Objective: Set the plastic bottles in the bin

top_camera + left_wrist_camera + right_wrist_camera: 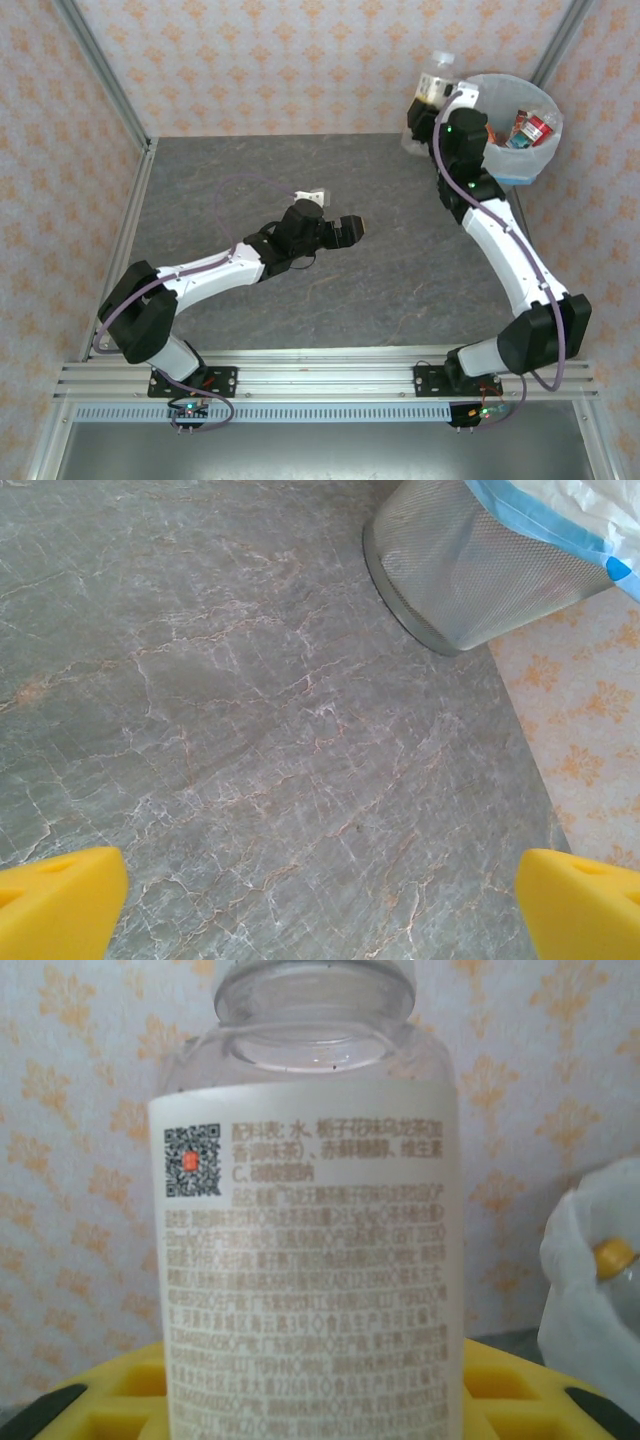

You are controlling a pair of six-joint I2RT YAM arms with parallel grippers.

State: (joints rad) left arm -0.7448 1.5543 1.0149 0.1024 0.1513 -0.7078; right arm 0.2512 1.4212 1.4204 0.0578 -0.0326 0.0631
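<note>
left hand stands wide open, right hand, arm stretched far forward, clamps a bottle.

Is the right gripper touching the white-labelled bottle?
Touching. The right wrist view shows the white-labelled bottle seated between the yellow fingers of the right gripper, pressed against both.

Clear white-labelled bottle upright beside bag-lined bin, bottles inside.

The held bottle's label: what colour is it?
White with brownish print on the bottle; right wrist view best.
</note>
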